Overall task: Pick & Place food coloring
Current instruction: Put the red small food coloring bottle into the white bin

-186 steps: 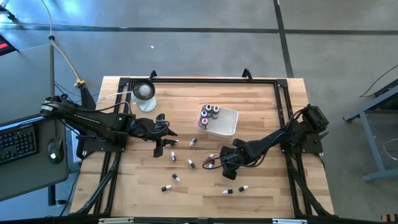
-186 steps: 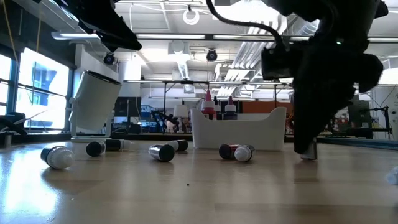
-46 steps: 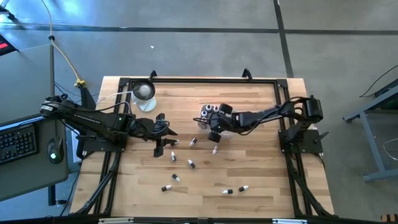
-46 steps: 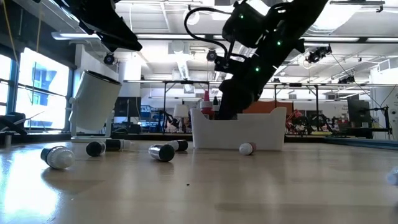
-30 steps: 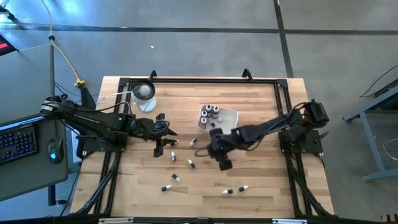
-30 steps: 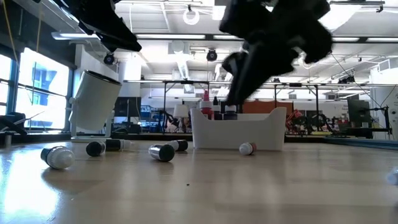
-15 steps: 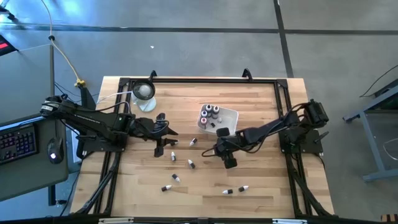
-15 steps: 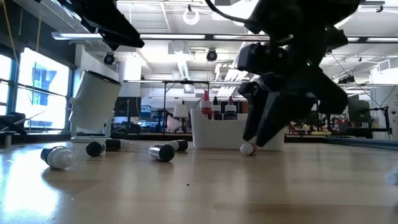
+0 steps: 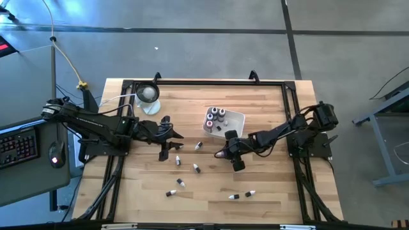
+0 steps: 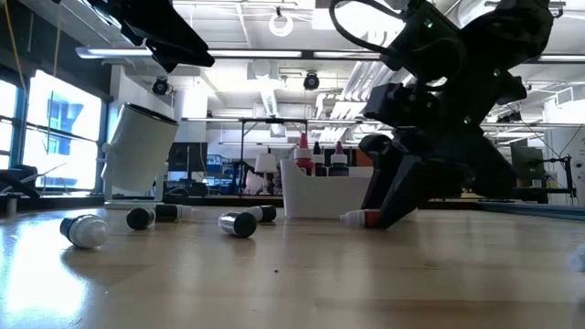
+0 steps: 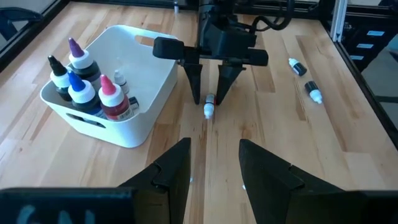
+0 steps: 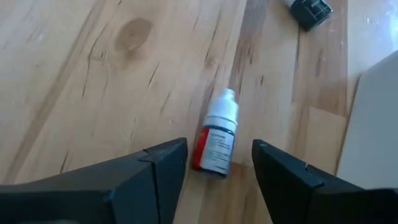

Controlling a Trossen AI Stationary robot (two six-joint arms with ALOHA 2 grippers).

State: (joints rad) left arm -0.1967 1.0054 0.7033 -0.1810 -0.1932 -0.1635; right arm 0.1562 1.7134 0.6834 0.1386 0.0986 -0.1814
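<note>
Wood table (image 9: 268, 185): my right tool (image 12: 216, 163) is open, straddling a red food coloring bottle (image 12: 216, 142) lying flat mid-table beside the white tray (image 11: 152, 99). Bottle's long axis runs w/ the gap, cap pointing away. Left tool (image 11: 211, 163) open, farther off.

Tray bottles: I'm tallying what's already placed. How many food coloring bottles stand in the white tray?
5, clustered at one end of the white tray: black-capped, purple-capped, blue, red, and a small pale one behind it. Others could be hidden.
</note>
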